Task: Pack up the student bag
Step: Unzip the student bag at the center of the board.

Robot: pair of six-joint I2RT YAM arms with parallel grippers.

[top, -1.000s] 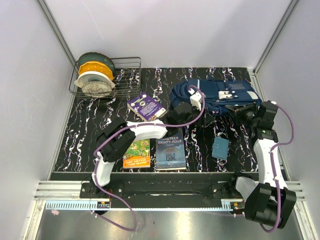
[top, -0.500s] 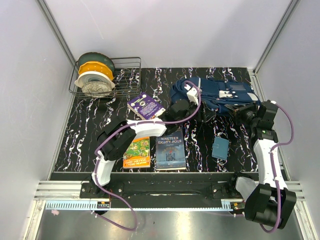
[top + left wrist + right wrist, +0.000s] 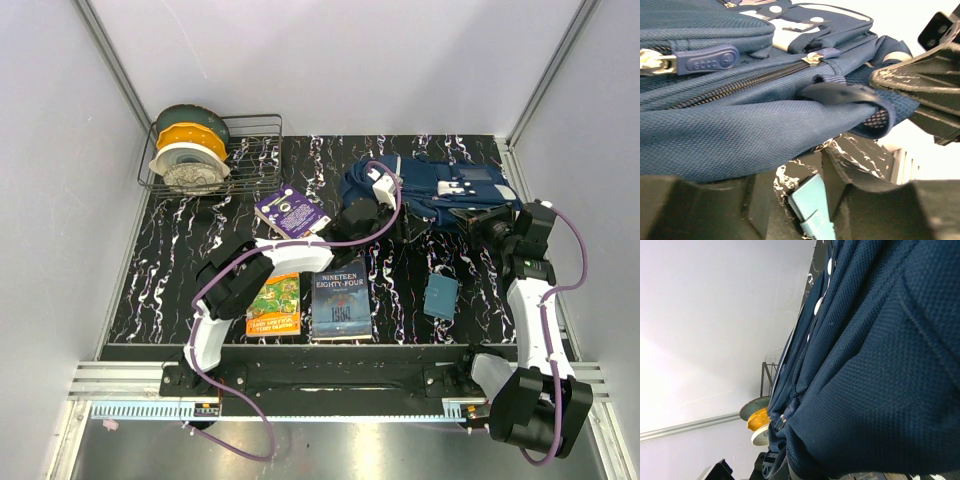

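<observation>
We see the bag [image 3: 450,190] lying at the back right of the tabletop [image 3: 190,270]. Our left end effector [image 3: 800,187] sits at its left end, jaws spread just under a fold of fabric. Our right end effector [image 3: 487,224] is pressed together, pinching fabric at the bag's near right edge.

The student bag [image 3: 440,190] is hemmed at its left end by the left gripper [image 3: 362,215] and at its right by the right gripper [image 3: 482,222], a purple book [image 3: 291,213] lies just left, and the table [image 3: 400,290] between it and the teal pouch [image 3: 440,296] seems open.
</observation>
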